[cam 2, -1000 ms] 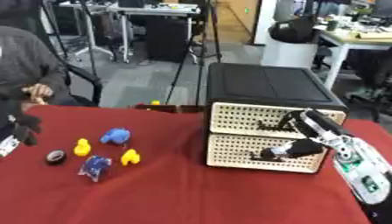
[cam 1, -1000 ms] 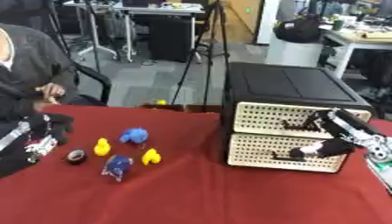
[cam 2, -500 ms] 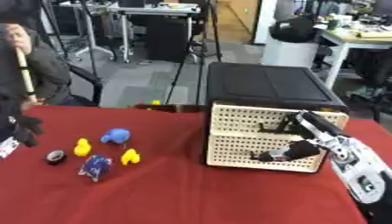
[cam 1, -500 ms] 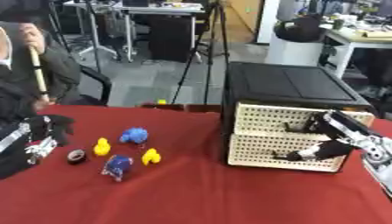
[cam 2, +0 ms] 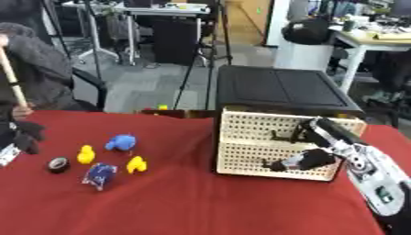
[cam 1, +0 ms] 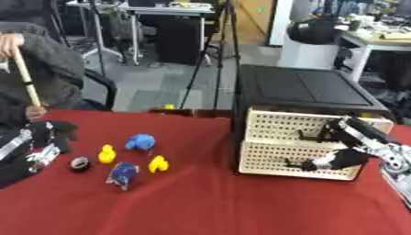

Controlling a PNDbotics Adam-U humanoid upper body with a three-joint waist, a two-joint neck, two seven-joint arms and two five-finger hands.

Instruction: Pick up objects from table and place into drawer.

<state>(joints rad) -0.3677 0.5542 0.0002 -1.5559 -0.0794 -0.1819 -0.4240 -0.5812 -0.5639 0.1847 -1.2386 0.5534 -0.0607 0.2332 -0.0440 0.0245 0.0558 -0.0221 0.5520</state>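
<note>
**Inspector A:** At the right side of the red table, the drawer unit is standing square, its two cream perforated fronts facing the robot and running widthways, stacked one above the other under a black top. The upper drawer is looking slightly open, the lower one closed.

**Inspector B:** And the right hand?

**A:** It is lying against the drawer fronts, one dark finger up at the upper drawer, another down at the lower drawer's handle. I cannot tell how far the fingers are curling, nor whether they are gripping a handle.

**B:** The objects?

**A:** They are sitting in a loose cluster left of centre, well apart from the drawers: a blue toy farthest back, a yellow duck and a second yellow piece either side, a blue packet nearest, tilting, and a small black ring at the left. Bare cloth is lying between them and the unit.

**B:** Left hand?

**A:** The left hand is resting at the left edge, fingers relaxed, holding nothing.
</note>
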